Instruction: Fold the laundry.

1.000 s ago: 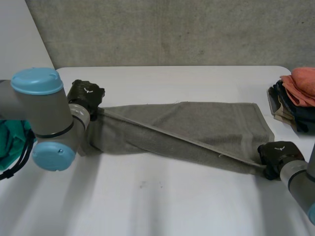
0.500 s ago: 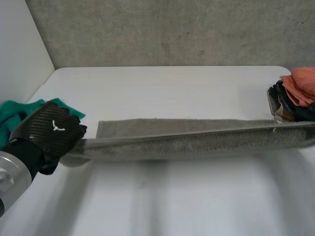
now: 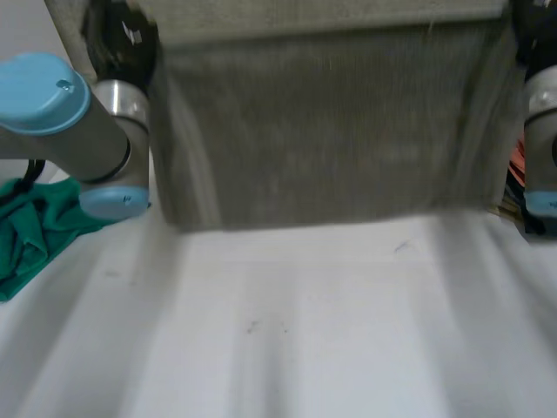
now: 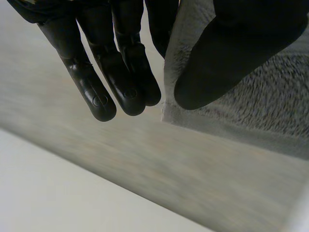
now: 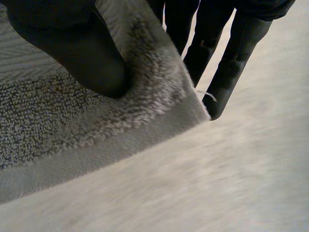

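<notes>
A grey towel (image 3: 322, 122) hangs spread out above the white table (image 3: 305, 340), with its lower edge just over the tabletop. My left hand (image 3: 122, 39) holds its upper left corner and my right hand (image 3: 531, 26) its upper right corner. In the left wrist view my left hand (image 4: 120, 72) pinches the towel corner (image 4: 251, 106) between thumb and fingers. In the right wrist view my right hand (image 5: 72, 43) has its thumb pressed on the other towel corner (image 5: 145, 111), with the fingers behind it.
A green cloth (image 3: 35, 226) lies bunched at the table's left edge, below my left arm (image 3: 61, 122). A strip of the stacked clothes (image 3: 519, 174) shows beside my right arm (image 3: 541, 122). A grey wall stands behind the table.
Both hands have risen with the towel's two corners. The towel has left the table, where it lay stretched out, and now hangs flat between the hands.
</notes>
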You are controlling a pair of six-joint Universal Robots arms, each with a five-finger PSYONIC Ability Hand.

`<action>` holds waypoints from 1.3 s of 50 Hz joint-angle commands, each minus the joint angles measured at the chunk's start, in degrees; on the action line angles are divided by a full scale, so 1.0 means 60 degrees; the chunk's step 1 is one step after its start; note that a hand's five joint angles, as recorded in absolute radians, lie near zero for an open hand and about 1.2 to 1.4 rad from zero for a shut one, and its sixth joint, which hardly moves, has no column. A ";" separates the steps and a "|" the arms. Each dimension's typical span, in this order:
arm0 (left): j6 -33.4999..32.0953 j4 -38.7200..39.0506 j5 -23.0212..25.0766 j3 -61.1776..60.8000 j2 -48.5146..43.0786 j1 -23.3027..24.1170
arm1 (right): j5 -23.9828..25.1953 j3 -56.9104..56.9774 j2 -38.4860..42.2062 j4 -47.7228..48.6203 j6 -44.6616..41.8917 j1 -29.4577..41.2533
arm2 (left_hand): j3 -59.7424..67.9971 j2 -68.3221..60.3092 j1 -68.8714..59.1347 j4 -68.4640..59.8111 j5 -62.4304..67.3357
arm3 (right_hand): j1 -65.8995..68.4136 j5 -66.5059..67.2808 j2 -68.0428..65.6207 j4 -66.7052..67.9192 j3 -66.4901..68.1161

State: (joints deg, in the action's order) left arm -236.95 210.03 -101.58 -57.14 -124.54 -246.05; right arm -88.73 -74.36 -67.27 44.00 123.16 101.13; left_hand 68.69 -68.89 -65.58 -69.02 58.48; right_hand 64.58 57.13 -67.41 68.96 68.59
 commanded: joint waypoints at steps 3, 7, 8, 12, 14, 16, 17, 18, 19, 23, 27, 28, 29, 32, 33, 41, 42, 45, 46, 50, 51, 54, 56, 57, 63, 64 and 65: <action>0.0437 0.2804 0.0172 -0.1505 0.0821 0.0095 | 0.0022 0.0148 -0.0024 0.0505 0.1006 0.0386 | 0.1884 -0.1852 -0.2403 -0.1829 0.1921 | 0.2569 0.2145 -0.2099 0.1840 0.1902; 0.0920 0.2525 0.0143 -0.2486 0.0850 -0.0007 | 0.0095 0.0104 0.0195 -0.0783 0.1386 0.0372 | 0.1884 -0.1852 -0.2403 -0.1829 0.1921 | 0.2569 0.2145 -0.2099 0.1840 0.1902; 0.1023 0.2481 0.0143 -0.2677 0.0850 -0.0036 | 0.0095 0.0104 0.0370 -0.1293 0.1576 0.0357 | 0.1884 -0.1852 -0.2403 -0.1829 0.1921 | 0.2569 0.2145 -0.2099 0.1840 0.1902; 0.1375 0.2364 0.0187 -0.3789 0.0762 -0.0081 | 0.0110 0.0002 0.0999 -0.2451 0.1943 0.0342 | 0.1884 -0.1852 -0.2403 -0.1829 0.1921 | 0.2569 0.2145 -0.2099 0.1840 0.1902; 0.1492 0.2364 0.0216 -0.4507 0.0733 -0.0095 | 0.0125 -0.0101 0.1293 -0.2849 0.1973 0.0342 | 0.1884 -0.1852 -0.2403 -0.1829 0.1921 | 0.2569 0.2145 -0.2099 0.1840 0.1902; 0.1566 0.2364 0.0231 -0.4918 0.0675 -0.0095 | 0.0197 -0.0334 0.1702 -0.3273 0.1988 0.0342 | 0.1884 -0.1852 -0.2403 -0.1829 0.1921 | 0.2569 0.2145 -0.2099 0.1840 0.1902; 0.1653 0.2364 0.0216 -0.5311 0.0558 -0.0095 | 0.0241 -0.0408 0.1835 -0.3406 0.1988 0.0342 | 0.1884 -0.1852 -0.2403 -0.1829 0.1921 | 0.2569 0.2145 -0.2099 0.1840 0.1902; 0.1683 0.2349 0.0216 -0.5504 0.0485 -0.0095 | 0.0271 -0.0496 0.1938 -0.3538 0.1988 0.0342 | 0.1884 -0.1852 -0.2403 -0.1829 0.1921 | 0.2569 0.2145 -0.2099 0.1840 0.1902; 0.1698 0.2349 0.0231 -0.5680 0.0397 -0.0095 | 0.0315 -0.0598 0.2040 -0.3627 0.1973 0.0357 | 0.1884 -0.1852 -0.2403 -0.1829 0.1921 | 0.2569 0.2145 -0.2099 0.1840 0.1902; 0.1610 0.2247 0.0231 -0.6646 0.0337 -0.0008 | 0.0359 -0.1067 0.2217 -0.4183 0.1958 0.0298 | 0.1884 -0.1852 -0.2403 -0.1829 0.1921 | 0.2569 0.2145 -0.2099 0.1840 0.1902; 0.1522 0.1531 0.0216 -0.7730 0.1360 -0.0008 | 0.0344 -0.1580 0.1867 -0.5397 0.1886 0.0298 | 0.1884 -0.1852 -0.2403 -0.1829 0.1921 | 0.2569 0.2145 -0.2099 0.1840 0.1902; 0.1479 0.0949 0.0231 -0.8124 0.1943 0.0036 | 0.0330 -0.1813 0.1561 -0.6096 0.1798 0.0269 | 0.1884 -0.1852 -0.2403 -0.1829 0.1921 | 0.2569 0.2145 -0.2099 0.1840 0.1902; 0.1449 0.0609 0.0216 -0.8302 0.2239 0.0037 | 0.0344 -0.1960 0.1384 -0.6509 0.1739 0.0254 | 0.1884 -0.1852 -0.2403 -0.1829 0.1921 | 0.2569 0.2145 -0.2099 0.1840 0.1902; 0.1434 -0.1157 0.0216 -0.8989 0.3350 0.0051 | 0.0315 -0.2486 0.0377 -0.8480 0.1258 0.0240 | 0.1884 -0.1852 -0.2403 -0.1829 0.1921 | 0.2569 0.2145 -0.2099 0.1840 0.1902; 0.1420 -0.1674 0.0216 -0.9137 0.3645 0.0051 | 0.0286 -0.2620 0.0096 -0.9013 0.1067 0.0225 | 0.1884 -0.1852 -0.2403 -0.1829 0.1921 | 0.2569 0.2145 -0.2099 0.1840 0.1902; 0.0644 -0.6527 0.0362 -1.0222 0.5581 0.0051 | 0.0125 -0.3998 -0.1753 -1.1860 -0.0955 -0.0858 | 0.1884 -0.1852 -0.2403 -0.1829 0.1921 | 0.2569 0.2145 -0.2099 0.1840 0.1902; 0.0600 -0.6513 0.0406 -1.0237 0.5611 0.0051 | 0.0125 -0.3998 -0.1753 -1.1802 -0.1087 -0.0932 | 0.1884 -0.1852 -0.2403 -0.1829 0.1921 | 0.2569 0.2145 -0.2099 0.1840 0.1902; 0.0438 -0.5958 0.0509 -1.0091 0.5582 0.0022 | 0.0110 -0.3867 -0.1724 -1.1422 -0.1191 -0.0962 | 0.1884 -0.1852 -0.2403 -0.1829 0.1921 | 0.2569 0.2145 -0.2099 0.1840 0.1902; 0.0424 -0.5754 0.0509 -1.0004 0.5553 -0.0007 | 0.0124 -0.3793 -0.1651 -1.1275 -0.1176 -0.0962 | 0.1884 -0.1852 -0.2403 -0.1829 0.1921 | 0.2569 0.2145 -0.2099 0.1840 0.1902; 0.0438 -0.4640 0.0480 -0.9199 0.4530 -0.0022 | 0.0095 -0.3267 -0.0641 -1.0017 -0.1030 -0.0830 | 0.1884 -0.1852 -0.2403 -0.1829 0.1921 | 0.2569 0.2145 -0.2099 0.1840 0.1902; 0.0438 -0.4392 0.0465 -0.8980 0.4251 0.0007 | 0.0052 -0.3004 -0.0248 -0.9391 -0.0899 -0.0757 | 0.1884 -0.1852 -0.2403 -0.1829 0.1921 | 0.2569 0.2145 -0.2099 0.1840 0.1902; 0.0496 -0.3411 0.0450 -0.8028 0.3241 0.0007 | -0.0109 -0.2521 0.0208 -0.8131 -0.0592 -0.0392 | 0.1884 -0.1852 -0.2403 -0.1829 0.1921 | 0.2569 0.2145 -0.2099 0.1840 0.1902; 0.0555 -0.2576 0.0436 -0.7266 0.2508 0.0007 | -0.0153 -0.2402 0.0458 -0.7498 -0.0517 -0.0259 | 0.1884 -0.1852 -0.2403 -0.1829 0.1921 | 0.2569 0.2145 -0.2099 0.1840 0.1902; 0.0526 -0.2326 0.0421 -0.7075 0.2274 0.0007 | -0.0168 -0.2329 0.0633 -0.7147 -0.0503 -0.0186 | 0.1884 -0.1852 -0.2403 -0.1829 0.1921 | 0.2569 0.2145 -0.2099 0.1840 0.1902; 0.0409 -0.1036 -0.0235 -0.5670 0.0502 0.0036 | -0.0110 -0.1757 0.1879 -0.4583 -0.0576 0.0093 | 0.1884 -0.1852 -0.2403 -0.1829 0.1921 | 0.2569 0.2145 -0.2099 0.1840 0.1902; 0.0409 -0.1035 -0.0398 -0.5522 0.0354 0.0037 | -0.0066 -0.1684 0.2011 -0.4275 -0.0576 0.0108 | 0.1884 -0.1852 -0.2403 -0.1829 0.1921 | 0.2569 0.2145 -0.2099 0.1840 0.1902; 0.0409 -0.1035 -0.0559 -0.5375 0.0207 0.0051 | -0.0008 -0.1611 0.2143 -0.3997 -0.0576 0.0108 | 0.1884 -0.1852 -0.2403 -0.1829 0.1921 | 0.2569 0.2145 -0.2099 0.1840 0.1902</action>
State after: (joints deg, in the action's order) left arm -234.21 200.33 -100.45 -95.64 -116.06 -245.94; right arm -89.57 -86.36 -59.12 9.49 119.76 100.94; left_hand 68.70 -68.92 -65.58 -69.03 58.48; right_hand 64.57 57.88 -67.40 69.05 68.74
